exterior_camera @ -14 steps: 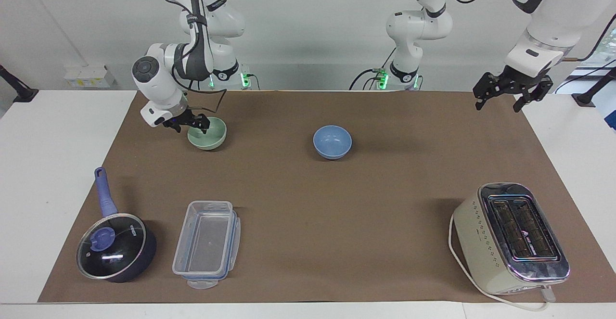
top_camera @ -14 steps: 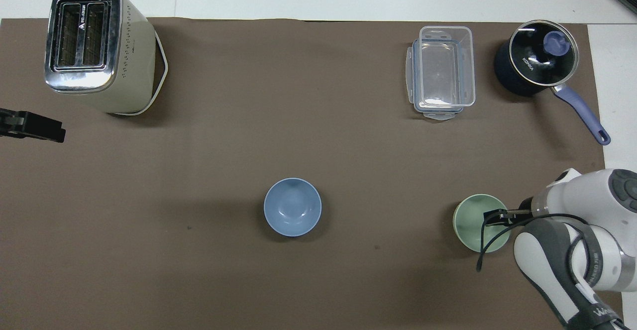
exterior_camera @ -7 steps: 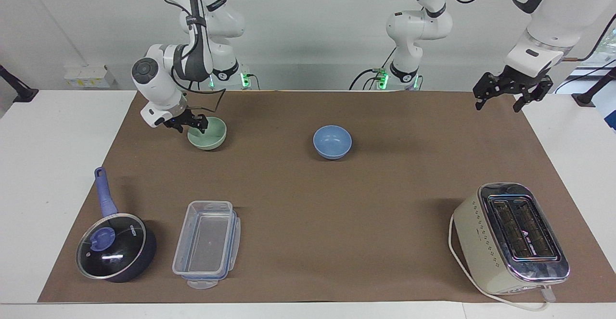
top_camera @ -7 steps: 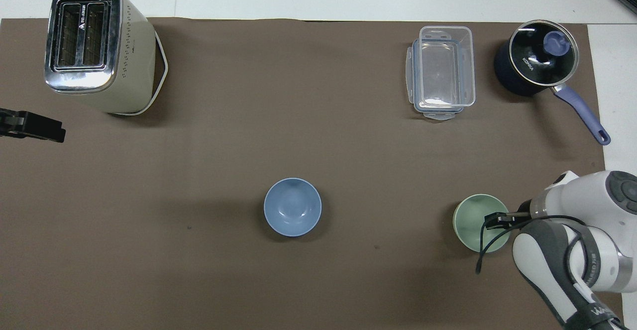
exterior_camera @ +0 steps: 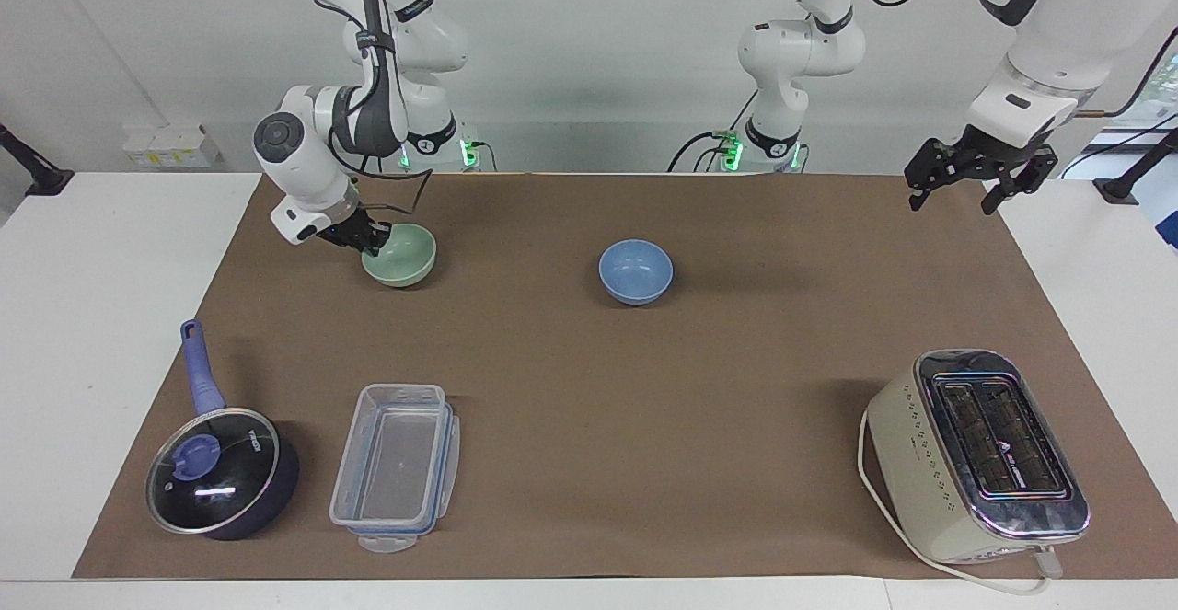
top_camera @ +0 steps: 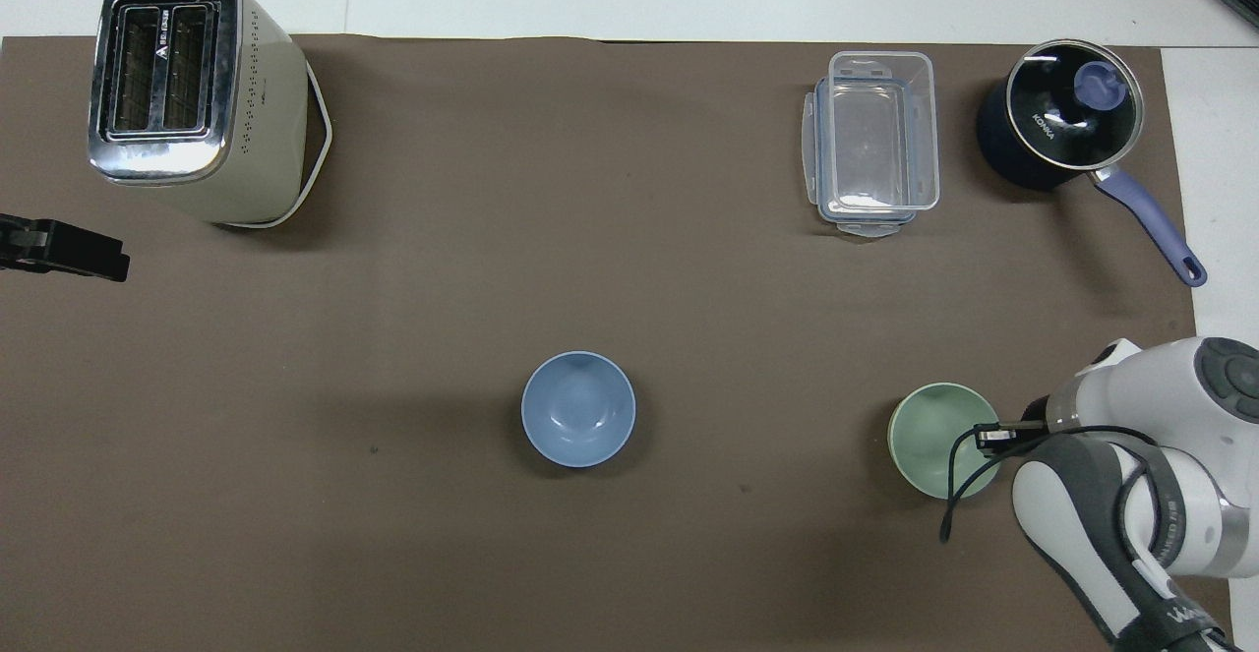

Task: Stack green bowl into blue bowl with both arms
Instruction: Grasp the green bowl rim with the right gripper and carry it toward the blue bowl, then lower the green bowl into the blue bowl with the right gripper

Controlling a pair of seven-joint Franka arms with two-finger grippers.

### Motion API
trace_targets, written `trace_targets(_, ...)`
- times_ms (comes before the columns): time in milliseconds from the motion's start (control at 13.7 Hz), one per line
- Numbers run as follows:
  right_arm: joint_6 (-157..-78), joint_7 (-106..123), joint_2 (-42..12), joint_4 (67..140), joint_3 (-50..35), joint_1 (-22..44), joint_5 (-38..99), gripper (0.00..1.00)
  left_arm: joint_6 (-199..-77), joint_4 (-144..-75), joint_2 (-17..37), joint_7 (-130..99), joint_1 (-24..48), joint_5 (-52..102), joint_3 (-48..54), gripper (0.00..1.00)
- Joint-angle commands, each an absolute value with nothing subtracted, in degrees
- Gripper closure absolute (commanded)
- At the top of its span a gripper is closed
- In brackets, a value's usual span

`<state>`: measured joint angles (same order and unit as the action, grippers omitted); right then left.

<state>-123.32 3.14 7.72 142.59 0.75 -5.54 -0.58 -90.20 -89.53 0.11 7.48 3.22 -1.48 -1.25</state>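
The pale green bowl (exterior_camera: pixel 400 256) (top_camera: pixel 939 439) sits on the brown mat toward the right arm's end of the table. My right gripper (exterior_camera: pixel 373 242) (top_camera: pixel 989 433) is shut on the green bowl's rim, on the side toward that end, and the bowl leans slightly. The light blue bowl (exterior_camera: pixel 635 270) (top_camera: pixel 578 423) stands alone near the middle of the mat, about as near to the robots as the green one. My left gripper (exterior_camera: pixel 977 176) (top_camera: pixel 69 250) hangs open in the air over the mat's edge at the left arm's end, and that arm waits.
A cream toaster (exterior_camera: pixel 980 454) (top_camera: pixel 192 91) stands farther from the robots at the left arm's end. A clear plastic container (exterior_camera: pixel 398 465) (top_camera: pixel 873 141) and a dark blue saucepan with a glass lid (exterior_camera: pixel 219 467) (top_camera: pixel 1067 121) sit farther out at the right arm's end.
My right gripper has closed on the green bowl's rim. The bowl has shifted a little toward the blue bowl and tipped slightly. The left arm has not moved.
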Motion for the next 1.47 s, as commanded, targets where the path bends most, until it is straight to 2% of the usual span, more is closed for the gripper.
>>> trace_targets(0,-119.55,4.31,8.61,140.02,0.44,-5.54,-0.44,1.00,-89.56,-89.21,-0.09,7.38,2.37,-2.37,-0.62,0.00)
trace_targets(147,-115.34,4.66,9.31,137.04,0.18,-4.93,0.78,1.00,-89.47,-89.21,-0.09,7.38,2.37,-2.29,-0.70,0.00)
trace_targets(586,-111.62,3.87,11.43,132.46,0.00,4.02,6.59,1.00,-89.47,-89.21,-0.09,7.38,2.37,-2.37,-0.62,0.00)
trace_targets(1026,-119.51,-11.30,10.72,132.36,-0.44,17.81,9.93,1.00,-89.47,-89.21,-0.09,7.38,2.37,-2.37,-0.62,0.00)
trace_targets(1392,-120.84,-32.64,3.45,125.26,-0.44,31.08,9.93,1.00,-89.56,-89.21,-0.09,7.38,2.37,-2.29,-0.62,0.00)
